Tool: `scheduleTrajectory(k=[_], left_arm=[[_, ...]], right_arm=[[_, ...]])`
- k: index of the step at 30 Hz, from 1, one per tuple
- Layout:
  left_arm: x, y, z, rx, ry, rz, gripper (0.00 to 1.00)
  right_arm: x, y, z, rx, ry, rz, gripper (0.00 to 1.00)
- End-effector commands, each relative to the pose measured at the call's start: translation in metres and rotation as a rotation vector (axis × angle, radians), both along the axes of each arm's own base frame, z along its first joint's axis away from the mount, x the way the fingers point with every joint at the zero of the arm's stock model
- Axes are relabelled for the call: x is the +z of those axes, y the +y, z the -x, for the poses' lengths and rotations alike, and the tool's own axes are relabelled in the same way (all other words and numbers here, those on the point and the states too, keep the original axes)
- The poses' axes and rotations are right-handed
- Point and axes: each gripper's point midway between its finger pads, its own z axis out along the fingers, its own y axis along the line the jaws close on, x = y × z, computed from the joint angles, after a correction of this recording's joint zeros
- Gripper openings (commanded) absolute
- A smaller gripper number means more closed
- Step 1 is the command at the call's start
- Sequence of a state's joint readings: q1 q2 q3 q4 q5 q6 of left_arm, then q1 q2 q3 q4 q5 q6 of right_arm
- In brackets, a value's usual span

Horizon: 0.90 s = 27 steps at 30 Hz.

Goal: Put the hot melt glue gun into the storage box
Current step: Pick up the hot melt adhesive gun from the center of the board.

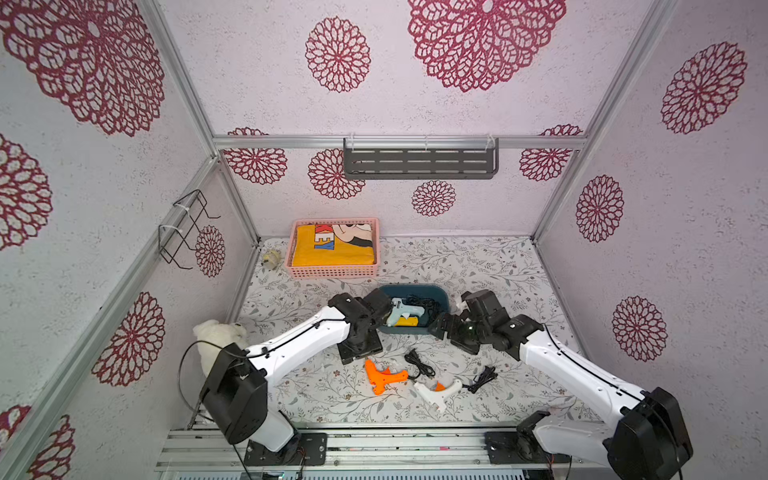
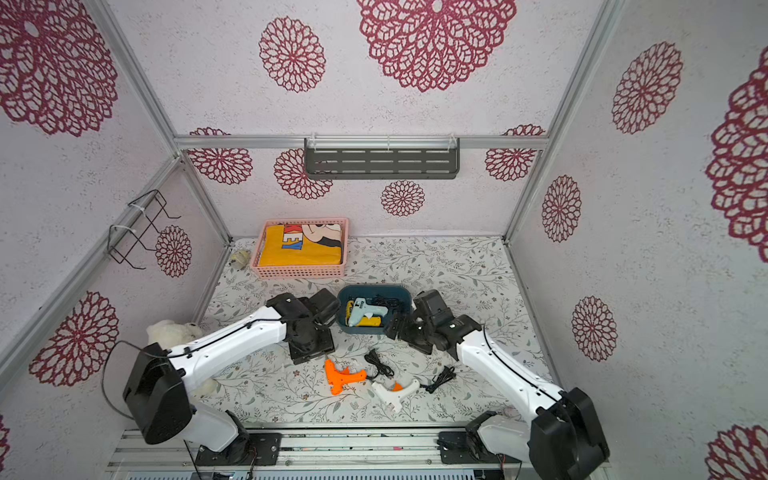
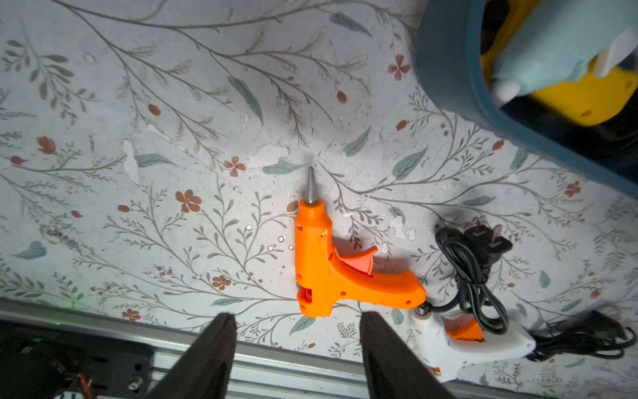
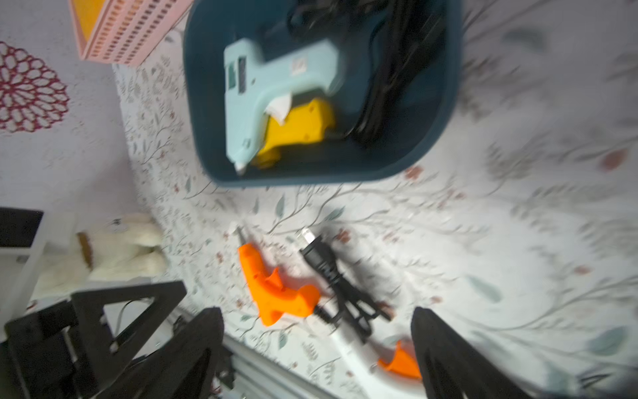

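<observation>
Now the pale-blue glue gun (image 4: 276, 76) lies in the storage box (image 4: 303, 174); left pincer (image 3: 297, 316) and right pincer (image 4: 317, 311) gape empty.

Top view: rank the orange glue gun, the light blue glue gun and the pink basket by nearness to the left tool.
1. Orange glue gun, just in front of the left tool.
2. Light blue glue gun, in the storage box behind it.
3. Pink basket, at the back wall.

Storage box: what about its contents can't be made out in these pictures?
Yellow glue gun: mostly covered by the light blue glue gun, all views.
Black cords: blurred in the right wrist view, tiny in both top views.
Storage box: cut off by the left wrist view's edge.
</observation>
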<state>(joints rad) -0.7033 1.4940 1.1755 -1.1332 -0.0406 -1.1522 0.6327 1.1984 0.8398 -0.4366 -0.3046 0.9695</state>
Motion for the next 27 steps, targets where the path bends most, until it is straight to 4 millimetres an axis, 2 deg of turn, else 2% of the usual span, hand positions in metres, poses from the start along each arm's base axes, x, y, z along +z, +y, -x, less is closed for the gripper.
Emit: scheduleTrajectory(k=[1,4,6,10,13,18,19,27], left_arm=[[0.004,0.029,-0.007,0.055,-0.045,-0.006,0.64],[0.014,0.049,-0.015,0.091,-0.087,-0.003,0.64],[0.019,0.056,-0.018,0.109,-0.112,-0.001,0.64],[0.020,0.061,-0.017,0.123,-0.126,0.011,0.64],[0.017,0.061,-0.014,0.125,-0.120,0.014,0.64],[0.019,0.068,-0.010,0.140,-0.121,0.006,0.64],[0.020,0.070,-0.008,0.142,-0.120,0.003,0.64],[0.022,0.077,-0.007,0.167,-0.112,0.006,0.64]], right_arm=[[0.015,0.036,0.029,-0.109,0.200,-0.208,0.91],[0.003,0.067,0.059,-0.133,0.335,-0.295,0.90],[-0.005,0.085,0.071,-0.151,0.395,-0.316,0.90],[-0.014,0.115,0.076,-0.177,0.462,-0.313,0.89],[-0.029,0.127,0.075,-0.208,0.523,-0.277,0.89],[-0.053,0.127,0.072,-0.312,0.593,-0.209,0.85],[-0.056,0.125,0.072,-0.336,0.603,-0.199,0.80],[-0.078,0.110,0.074,-0.429,0.654,-0.065,0.65]])
